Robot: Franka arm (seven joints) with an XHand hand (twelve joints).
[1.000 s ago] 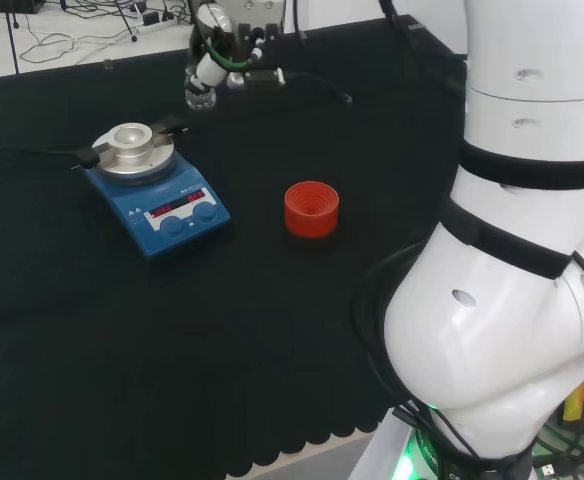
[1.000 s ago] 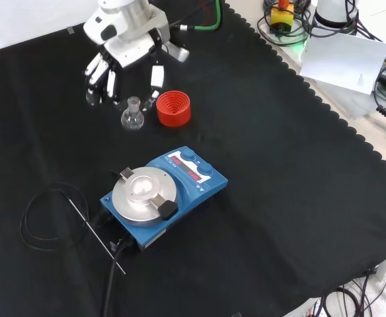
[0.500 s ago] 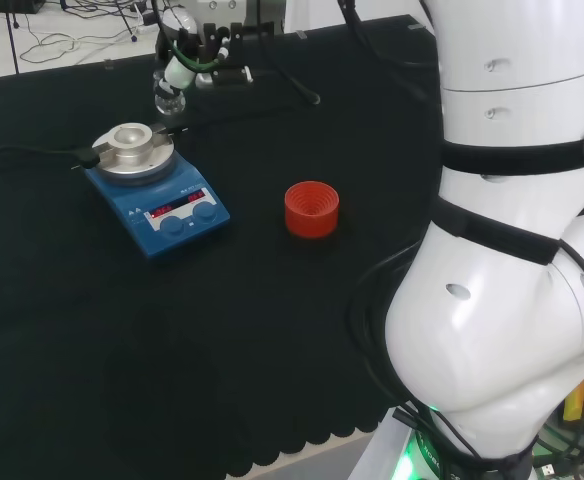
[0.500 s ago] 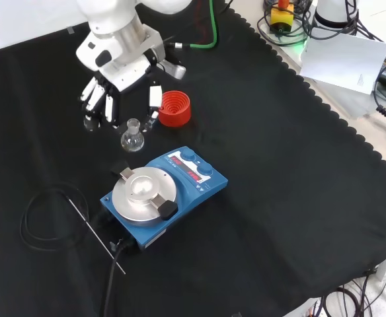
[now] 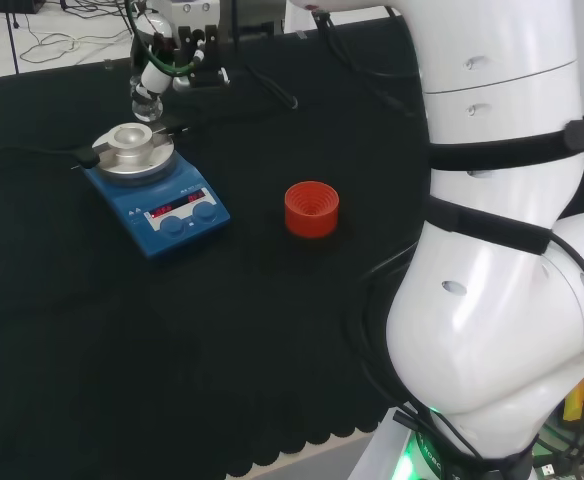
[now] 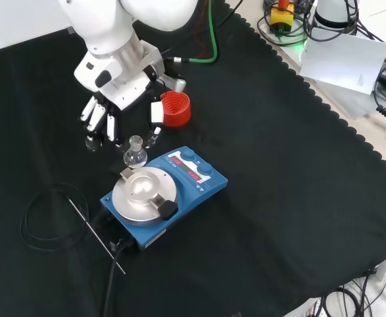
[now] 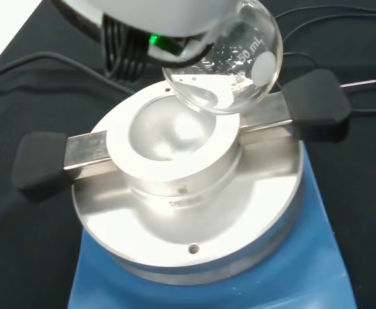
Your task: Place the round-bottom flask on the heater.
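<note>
Your table (image 6: pixel 279 165), under its black cloth, carries the blue heater (image 6: pixel 161 196) with its round metal block and hollowed well on top, and a red ribbed stand (image 6: pixel 175 108) sits apart from it, behind the hand in the front view. The hand (image 6: pixel 117 99) hangs above the heater's far edge with its thumb and a finger pinched on the neck of the round-bottom flask (image 6: pixel 135 154), the other fingers straighter and spread to the side. From the wrist view, the flask (image 7: pixel 223 61) is in the air, its bulb just over the rim of the well (image 7: pixel 169 138) and not centred on it. That offset is your main risk: lower it from here and the bulb would likely land on the rim, then tip or slide out of the pinch. The two black-capped clamp arms (image 7: pixel 313 106) flank the block, and a sideways correction made too low could knock the glass against one. Letting go before the bulb is seated could let the flask roll off onto the cloth.
</note>
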